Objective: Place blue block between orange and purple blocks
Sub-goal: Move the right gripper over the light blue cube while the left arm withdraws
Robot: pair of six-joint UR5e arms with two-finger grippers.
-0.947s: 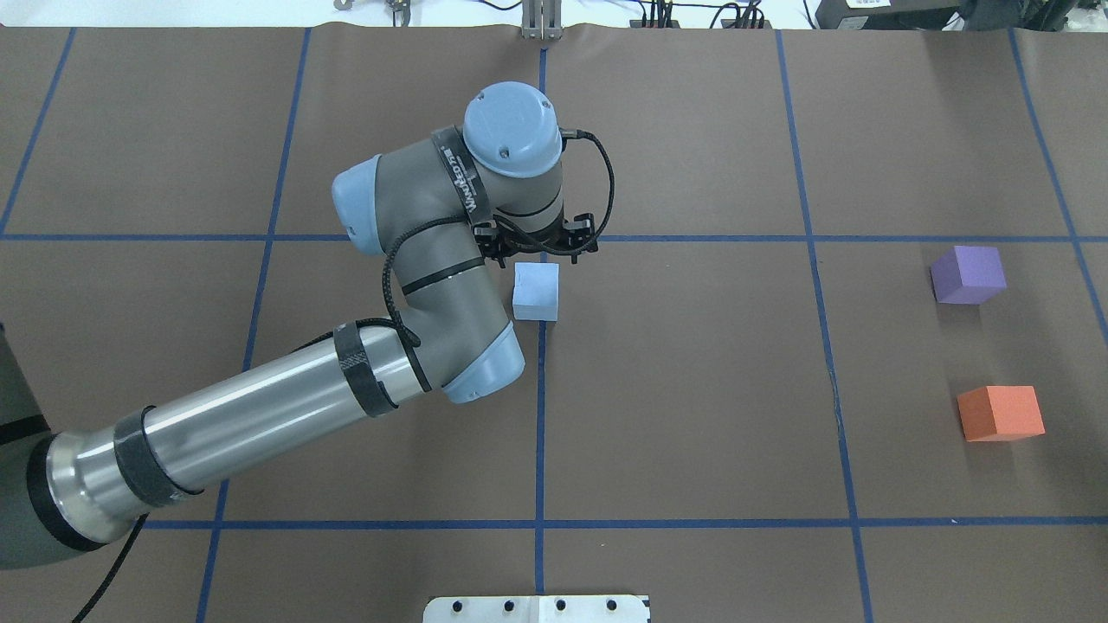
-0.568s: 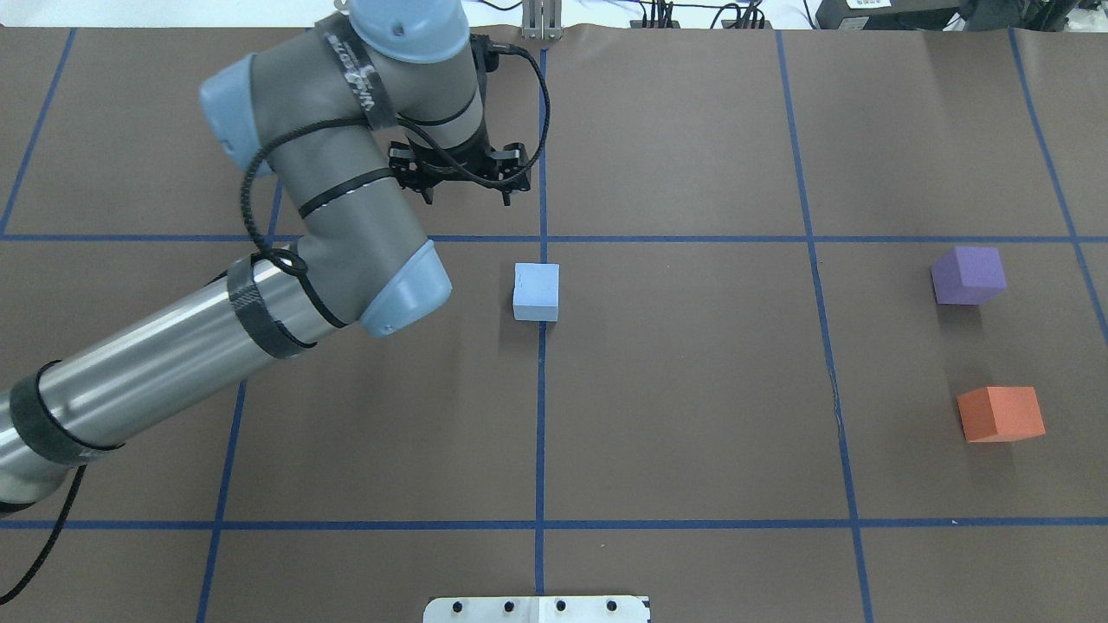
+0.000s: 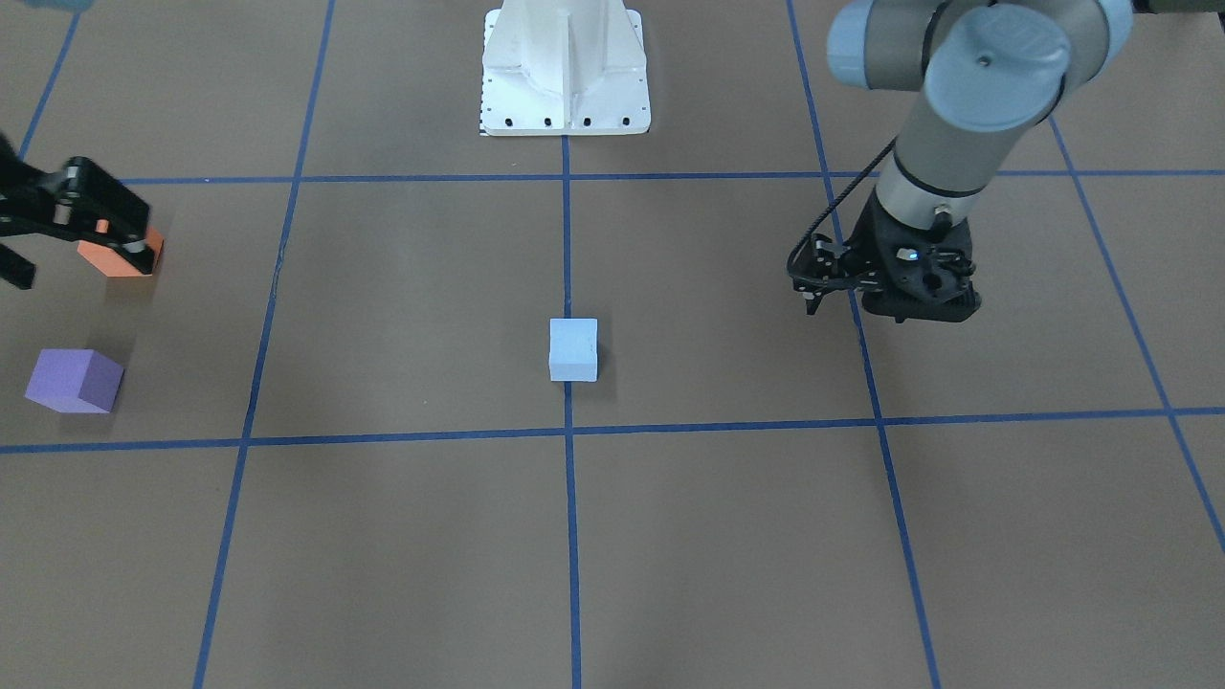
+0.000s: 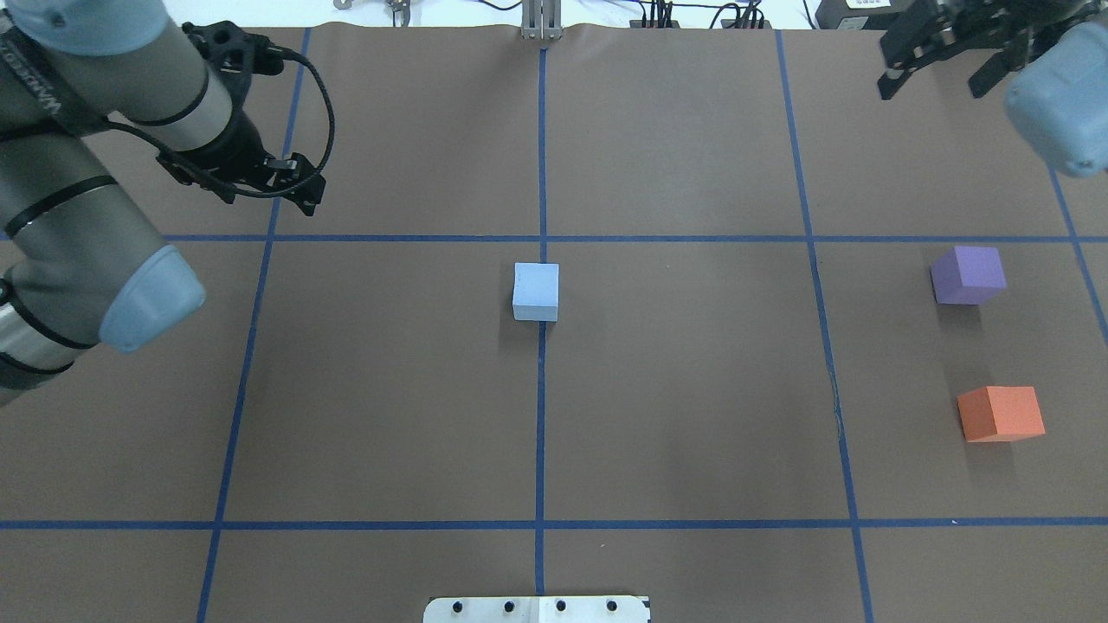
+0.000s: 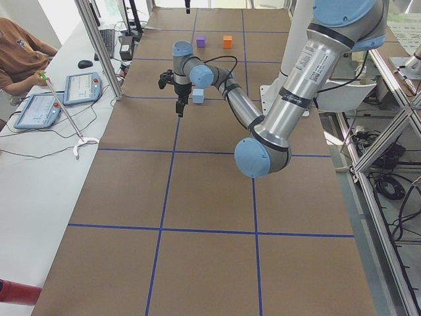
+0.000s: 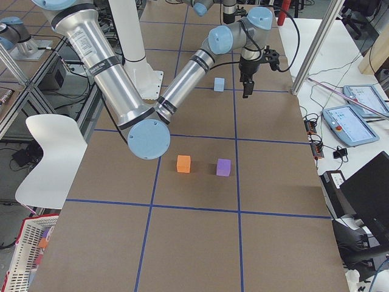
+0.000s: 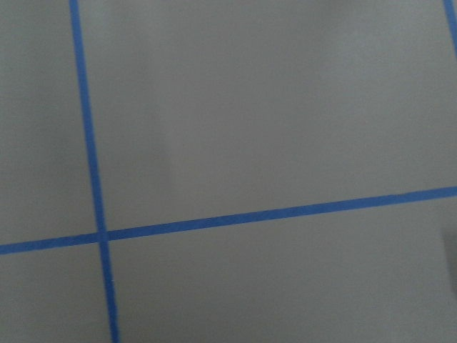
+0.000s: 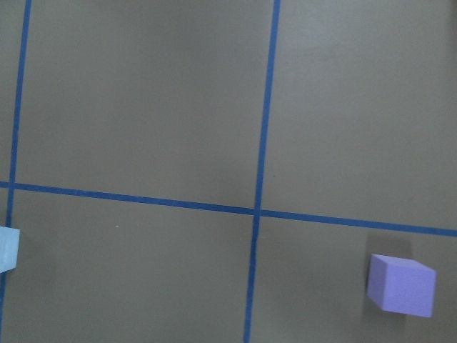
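Observation:
The light blue block point(image 4: 536, 292) sits alone at the table's centre on a tape line; it also shows in the front view point(image 3: 573, 349). The purple block point(image 4: 968, 274) and the orange block point(image 4: 1000, 413) sit far right with a gap between them. My left gripper point(image 4: 271, 201) is open and empty, raised well left of the blue block in the top view, but right of it in the front view point(image 3: 895, 301). My right gripper point(image 4: 933, 86) is open and empty, high above the right side. The right wrist view shows the purple block point(image 8: 401, 284) and an edge of the blue block point(image 8: 7, 249).
The brown table point(image 4: 692, 415) is marked with blue tape grid lines. The robot's white base plate point(image 3: 565, 67) stands at the near edge. An operator's desk with tablets point(image 5: 62, 95) runs along the far side. The left wrist view shows only table and tape.
My left gripper, which was over the blue block, has risen and swung far left. The blue block has stayed put. My right gripper has come into view at the top right.

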